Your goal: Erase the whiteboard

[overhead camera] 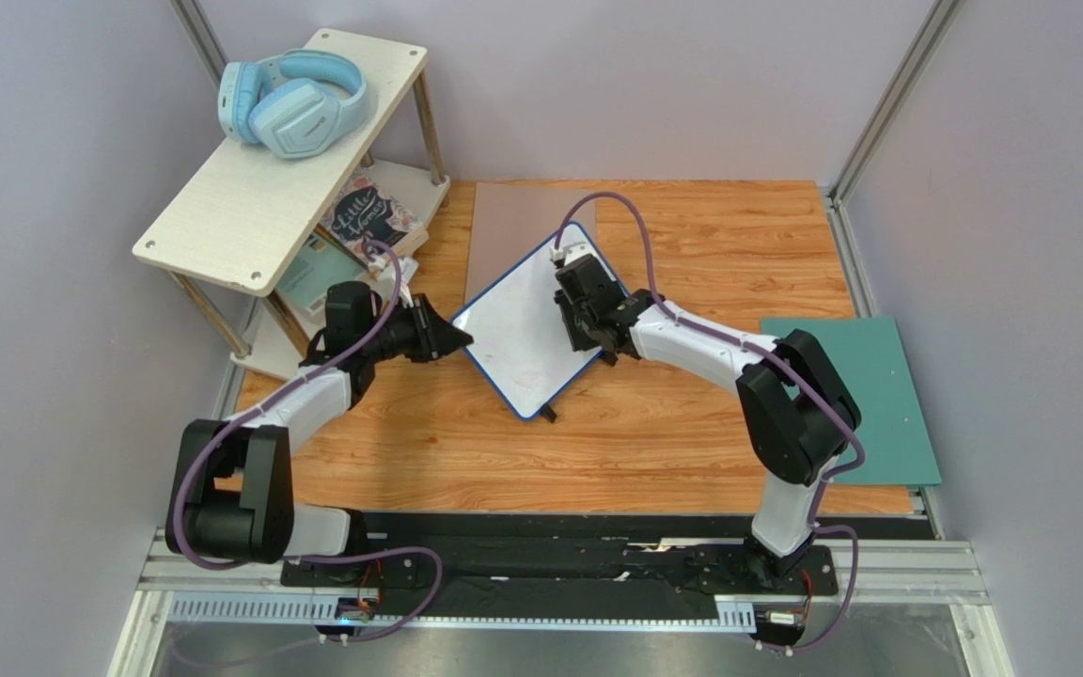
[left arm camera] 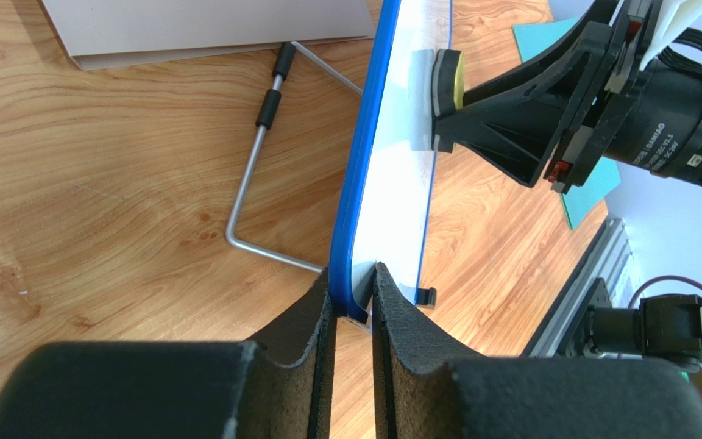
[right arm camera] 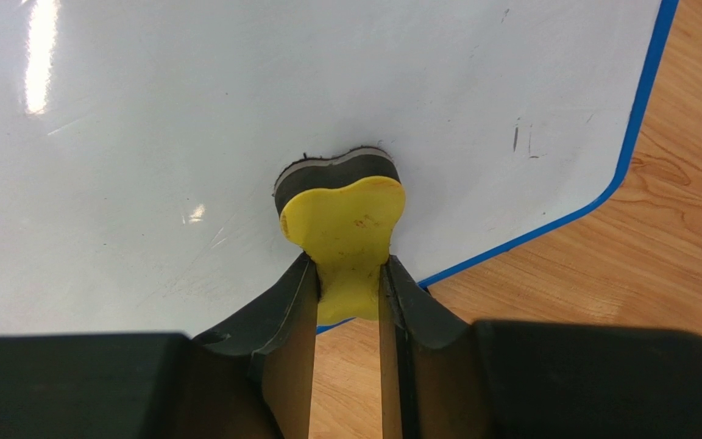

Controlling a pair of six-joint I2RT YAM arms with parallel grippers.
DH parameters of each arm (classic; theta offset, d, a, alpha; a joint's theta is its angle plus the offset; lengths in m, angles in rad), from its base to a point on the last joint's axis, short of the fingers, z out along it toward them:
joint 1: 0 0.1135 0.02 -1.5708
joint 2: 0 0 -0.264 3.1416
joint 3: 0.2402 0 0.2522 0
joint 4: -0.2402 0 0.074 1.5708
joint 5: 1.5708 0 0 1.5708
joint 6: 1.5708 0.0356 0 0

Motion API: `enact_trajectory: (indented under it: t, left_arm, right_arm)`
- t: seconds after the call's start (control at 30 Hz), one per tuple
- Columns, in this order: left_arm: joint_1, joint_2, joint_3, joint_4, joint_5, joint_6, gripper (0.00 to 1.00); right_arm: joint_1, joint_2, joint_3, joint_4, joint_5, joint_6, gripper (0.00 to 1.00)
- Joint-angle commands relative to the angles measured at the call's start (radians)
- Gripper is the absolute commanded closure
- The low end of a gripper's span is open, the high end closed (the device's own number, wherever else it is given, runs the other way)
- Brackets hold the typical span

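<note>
Black-padded left gripper (left arm camera: 353,293): closed down to a narrow slit, jaws pinching the thin blue rim at one corner of the small glossy white rectangular whiteboard (left arm camera: 389,183). Only the rim edge sits between the pads, so the bite is shallow.

The board slopes down away from these fingers, tilted up off the wooden tabletop (left arm camera: 98,229), with its face turned toward the right arm. On the back side, left of the pinch, a bent silver wire stand (left arm camera: 252,174) reaches out over the wood. I cannot tell whether it carries any load.

Beyond the left fingertips, on the face side: right gripper (right arm camera: 345,279), clamped on the narrow waist of a yellow-backed eraser with dark felt pad (right arm camera: 344,215). The felt is pressed flat on the white surface just ahead of those fingers. The face around the pad reads mostly clean. A faint dark tick (right arm camera: 515,137) shows off to the right of the eraser, near the rim.

Risks, as I judge them:
- Too much push from the eraser could pivot the board in the shallow left pinch, or pop the rim out.
- A stroke toward the tick could run the pad off the board's edge.
- Drag on the felt could twist the eraser in its narrow grip.
</note>
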Motion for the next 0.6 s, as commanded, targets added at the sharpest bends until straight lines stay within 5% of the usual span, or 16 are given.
enact_trajectory:
  t: [0.0,0.57]
  left_arm:
    - [-0.001,-0.036,-0.009,-0.071,-0.070,0.063,1.00]
    - [-0.001,-0.150,-0.006,-0.195,-0.081,0.062,1.00]
  right_arm:
    - [-0.073,-0.022,0.002,0.037,-0.026,0.071,1.00]
    - [-0.187,-0.163,-0.079,-0.105,0.090,0.109,1.00]
